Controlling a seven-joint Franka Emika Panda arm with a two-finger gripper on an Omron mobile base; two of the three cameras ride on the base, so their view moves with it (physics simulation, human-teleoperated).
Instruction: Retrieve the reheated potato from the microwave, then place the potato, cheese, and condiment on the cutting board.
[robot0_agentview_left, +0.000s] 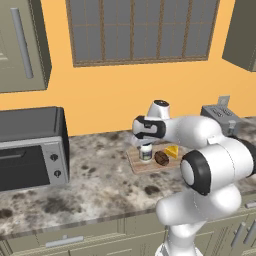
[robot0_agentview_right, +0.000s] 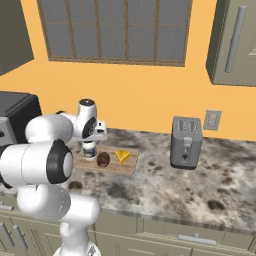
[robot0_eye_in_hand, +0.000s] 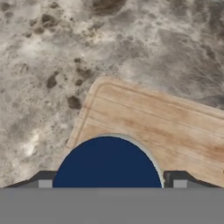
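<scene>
While hand (robot0_eye_in_hand: 109, 180) straddles condiment (robot0_agentview_left: 145, 152), potato (robot0_agentview_left: 161, 158) & cheese (robot0_agentview_left: 172, 151) sit on cutting board (robot0_agentview_left: 137, 163).

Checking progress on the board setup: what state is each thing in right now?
potato: on the cutting board, beside the jar.
cheese: on the board.
condiment: upright on the board, lid on.
gripper: directly over the jar lid, a fingertip on either side; grip cannot be told.
toaster oven: door closed.
</scene>
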